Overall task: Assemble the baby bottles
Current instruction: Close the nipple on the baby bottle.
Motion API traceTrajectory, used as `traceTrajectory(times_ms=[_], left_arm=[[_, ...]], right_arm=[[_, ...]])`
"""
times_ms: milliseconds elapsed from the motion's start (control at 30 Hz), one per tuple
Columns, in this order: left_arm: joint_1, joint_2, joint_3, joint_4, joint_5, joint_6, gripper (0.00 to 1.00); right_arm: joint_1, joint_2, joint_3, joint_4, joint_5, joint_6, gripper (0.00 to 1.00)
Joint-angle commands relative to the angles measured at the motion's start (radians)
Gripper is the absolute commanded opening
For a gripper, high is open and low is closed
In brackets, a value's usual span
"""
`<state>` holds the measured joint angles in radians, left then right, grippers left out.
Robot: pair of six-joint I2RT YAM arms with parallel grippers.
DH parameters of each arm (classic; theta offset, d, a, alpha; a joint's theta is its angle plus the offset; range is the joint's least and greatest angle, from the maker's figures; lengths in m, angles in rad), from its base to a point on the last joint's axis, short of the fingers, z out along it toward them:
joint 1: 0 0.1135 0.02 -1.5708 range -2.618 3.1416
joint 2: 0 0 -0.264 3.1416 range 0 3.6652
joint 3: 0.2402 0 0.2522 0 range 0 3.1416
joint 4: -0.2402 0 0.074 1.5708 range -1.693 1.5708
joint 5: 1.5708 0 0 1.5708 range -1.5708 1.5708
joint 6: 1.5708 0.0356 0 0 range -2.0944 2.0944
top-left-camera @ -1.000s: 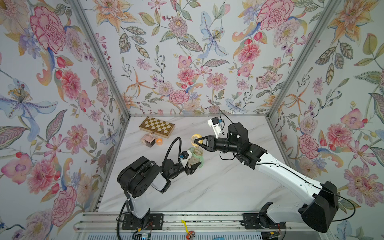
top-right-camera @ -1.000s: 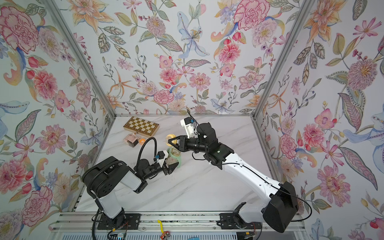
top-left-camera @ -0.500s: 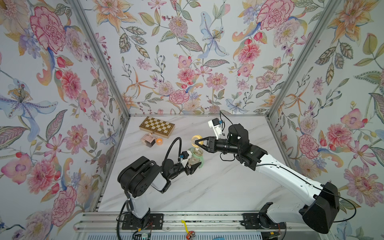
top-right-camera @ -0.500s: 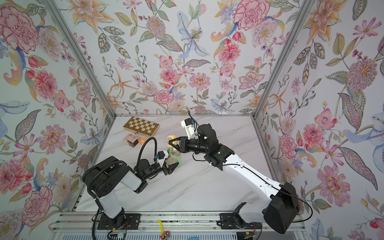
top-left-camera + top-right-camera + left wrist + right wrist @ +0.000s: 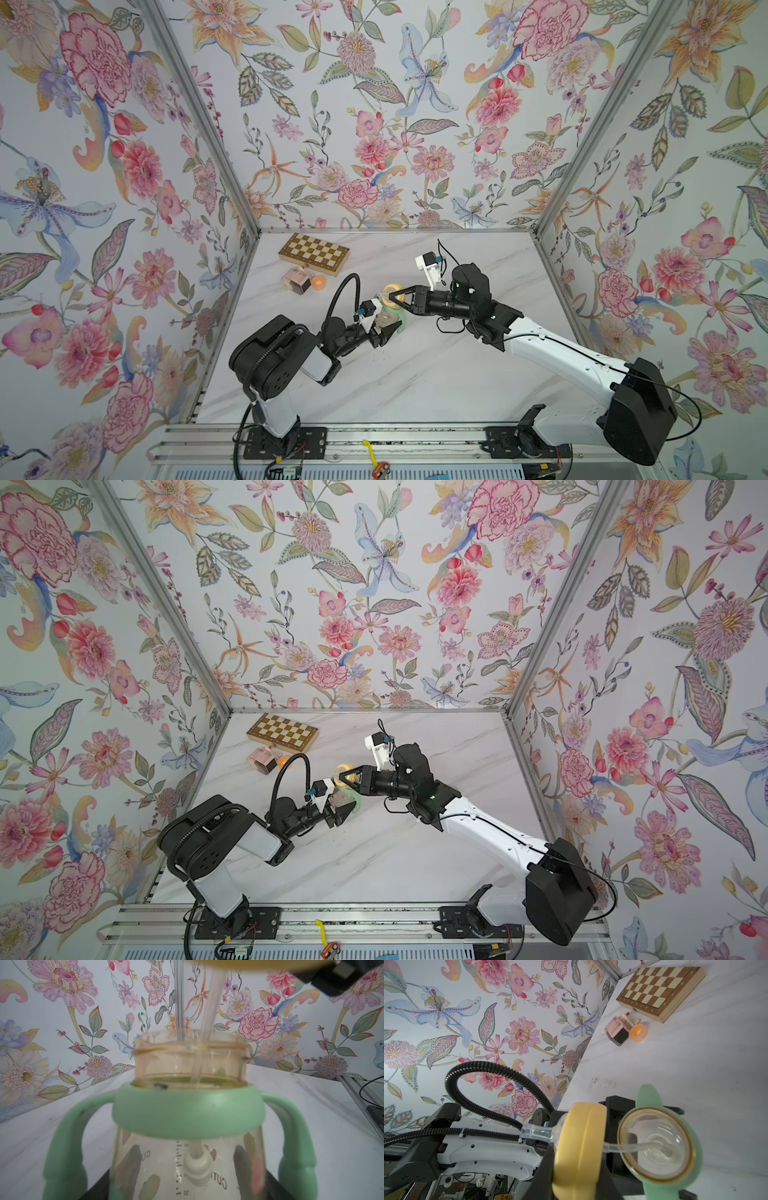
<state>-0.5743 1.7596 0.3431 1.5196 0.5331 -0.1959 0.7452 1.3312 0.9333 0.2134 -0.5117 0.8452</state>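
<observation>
Over bottle body (image 5: 187, 1059): collar (image 5: 579, 1147) lower; right fingers (image 5: 544, 1178) gripping it, left fingers (image 5: 386, 332) gripping body.

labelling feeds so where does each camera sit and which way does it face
Top views: high in front, looking down on the table; both arms show.
Left wrist: behind left gripper, facing the bottle body; its fingers flank it.
Right wrist: behind right gripper, facing the yellow collar; left arm shows.
Shared: both wrist views show the handle ring.
</observation>
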Motion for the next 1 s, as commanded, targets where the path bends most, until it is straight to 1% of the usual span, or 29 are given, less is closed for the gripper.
traceTrajectory(times_ms=[0, 100, 167, 433, 500, 800, 867, 967], left_arm=[[0.014, -0.029, 0.001, 0.278, -0.022, 0.004, 0.1], [0.015, -0.026, 0.0, 0.278, -0.018, 0.006, 0.08], [0.015, -0.028, 0.001, 0.278, -0.018, 0.005, 0.08], [0.016, -0.043, -0.002, 0.278, 0.005, 0.007, 0.06], [0.015, -0.041, -0.003, 0.278, 0.007, 0.007, 0.05], [0.016, -0.051, -0.007, 0.278, 0.016, 0.015, 0.04], [0.015, -0.051, -0.009, 0.279, 0.021, 0.016, 0.03], [0.016, -0.055, -0.019, 0.278, 0.02, 0.025, 0.03]], right_arm=[[0.002, -0.01, -0.056, 0.102, 0.033, 0.08, 0.23], [0.0, -0.011, -0.102, 0.133, 0.049, 0.118, 0.28], [-0.002, -0.007, -0.115, 0.134, 0.054, 0.132, 0.29], [-0.036, -0.012, -0.126, 0.135, 0.063, 0.146, 0.35], [-0.043, -0.006, -0.119, 0.125, 0.055, 0.146, 0.4], [-0.072, -0.018, -0.133, 0.086, 0.055, 0.134, 0.51], [-0.08, -0.018, -0.11, 0.017, 0.057, 0.109, 0.52], [-0.081, -0.03, -0.055, -0.156, 0.101, 0.041, 0.54]])
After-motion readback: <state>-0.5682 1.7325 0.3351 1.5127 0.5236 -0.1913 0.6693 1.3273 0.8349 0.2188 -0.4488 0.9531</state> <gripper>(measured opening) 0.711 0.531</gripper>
